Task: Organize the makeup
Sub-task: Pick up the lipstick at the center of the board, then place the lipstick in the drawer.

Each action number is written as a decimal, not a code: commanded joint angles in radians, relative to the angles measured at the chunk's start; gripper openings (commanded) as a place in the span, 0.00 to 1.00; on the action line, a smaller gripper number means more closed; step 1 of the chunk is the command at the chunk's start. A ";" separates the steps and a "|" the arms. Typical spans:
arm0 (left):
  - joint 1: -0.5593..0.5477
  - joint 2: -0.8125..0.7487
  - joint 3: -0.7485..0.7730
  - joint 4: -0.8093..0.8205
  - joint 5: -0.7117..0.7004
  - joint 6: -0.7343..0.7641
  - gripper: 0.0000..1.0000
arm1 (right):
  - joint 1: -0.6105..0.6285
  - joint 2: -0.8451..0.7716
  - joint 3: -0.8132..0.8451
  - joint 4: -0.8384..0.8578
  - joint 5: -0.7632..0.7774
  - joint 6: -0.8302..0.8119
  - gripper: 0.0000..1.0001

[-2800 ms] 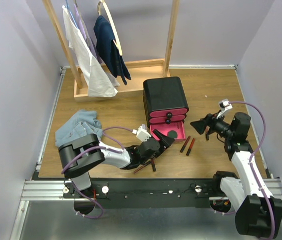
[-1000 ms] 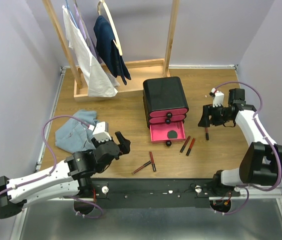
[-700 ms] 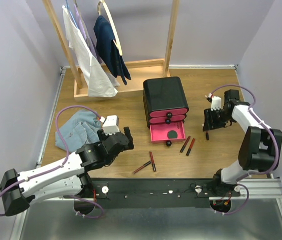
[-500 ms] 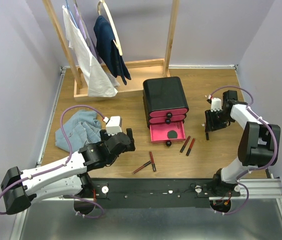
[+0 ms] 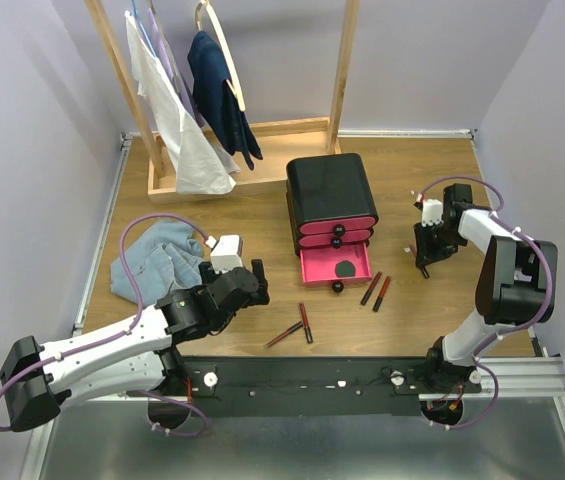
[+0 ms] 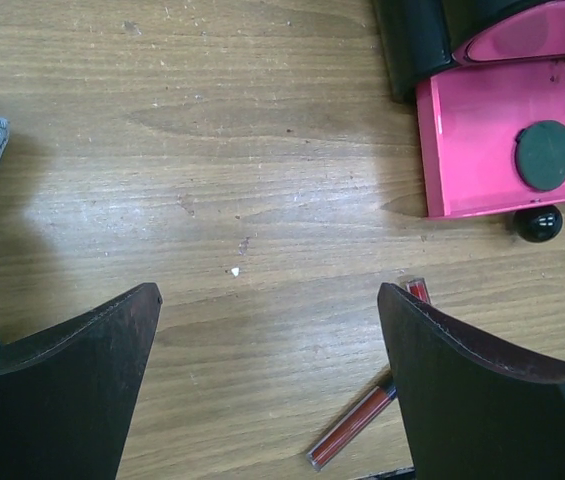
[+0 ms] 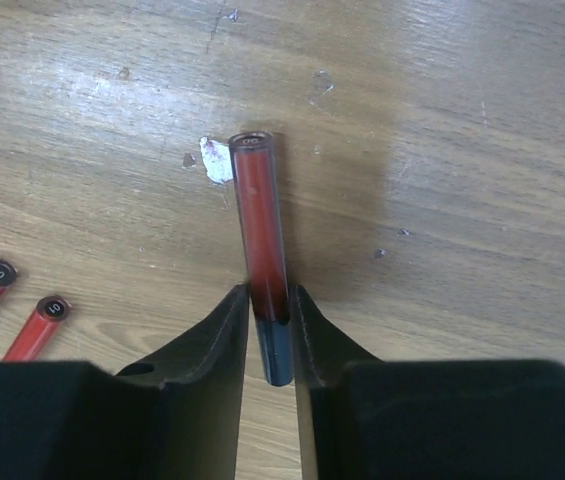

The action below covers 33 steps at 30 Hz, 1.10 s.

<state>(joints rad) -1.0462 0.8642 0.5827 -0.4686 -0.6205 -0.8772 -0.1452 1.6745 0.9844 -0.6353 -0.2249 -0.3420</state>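
Note:
In the right wrist view a slim red lip tube (image 7: 261, 225) with a dark cap lies on the wood, and my right gripper (image 7: 267, 310) is shut on it near the cap. From above, that right gripper (image 5: 424, 262) points down at the table, right of the open pink drawer (image 5: 312, 272). A round dark green compact (image 5: 345, 268) lies in the drawer. Two lip tubes (image 5: 375, 290) lie just right of the drawer and two more lip tubes (image 5: 295, 328) lie in front of it. My left gripper (image 6: 267, 295) hangs open above bare wood, with a lip tube (image 6: 352, 435) beside its right finger.
The black box (image 5: 328, 190) with pink drawers stands at mid-table. A light blue cloth (image 5: 152, 260) is bunched at the left, next to my left arm. A wooden clothes rack (image 5: 222, 100) with hanging garments fills the back left.
My right gripper has come down over the lip tube and its fingers have narrowed onto it. The left arm swung up toward the cloth, then held still, open.

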 commanded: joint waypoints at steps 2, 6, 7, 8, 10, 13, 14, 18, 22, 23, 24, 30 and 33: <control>0.008 -0.007 -0.018 0.027 0.022 0.012 0.99 | -0.001 0.037 -0.061 0.045 0.076 -0.034 0.21; 0.009 0.001 -0.021 0.039 0.053 0.020 0.99 | -0.001 -0.001 -0.073 0.052 0.078 -0.069 0.01; 0.009 0.005 -0.023 0.039 0.056 0.020 0.99 | -0.001 -0.031 -0.075 0.048 0.070 -0.092 0.01; 0.009 0.006 -0.024 0.039 0.064 0.021 0.99 | -0.002 -0.050 -0.075 0.036 0.062 -0.106 0.01; 0.011 0.009 -0.027 0.041 0.070 0.018 0.99 | -0.001 -0.088 -0.064 0.008 0.027 -0.136 0.01; 0.012 0.010 -0.032 0.047 0.077 0.018 0.99 | -0.001 -0.182 -0.036 -0.069 -0.060 -0.225 0.01; 0.012 0.009 -0.035 0.048 0.077 0.018 0.99 | -0.001 -0.235 -0.032 -0.119 -0.092 -0.285 0.01; 0.015 0.015 -0.037 0.053 0.087 0.015 0.99 | -0.001 -0.369 -0.026 -0.230 -0.308 -0.432 0.01; 0.017 0.016 -0.041 0.056 0.091 0.009 0.99 | -0.001 -0.484 -0.033 -0.329 -0.454 -0.574 0.00; 0.018 0.018 -0.044 0.058 0.093 0.007 0.99 | 0.001 -0.501 -0.042 -0.357 -0.477 -0.622 0.01; 0.020 0.016 -0.044 0.061 0.094 0.007 0.99 | 0.001 -0.519 -0.047 -0.375 -0.514 -0.650 0.01; 0.025 0.025 -0.046 0.076 0.097 0.014 0.99 | 0.012 -0.594 -0.073 -0.504 -0.591 -0.854 0.00; 0.031 0.038 -0.040 0.076 0.102 0.021 0.99 | 0.022 -0.618 -0.082 -0.534 -0.617 -0.934 0.01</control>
<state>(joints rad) -1.0271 0.8871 0.5457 -0.4164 -0.5301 -0.8677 -0.1406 1.0920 0.9344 -1.0515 -0.7322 -1.0855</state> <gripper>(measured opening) 0.987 0.030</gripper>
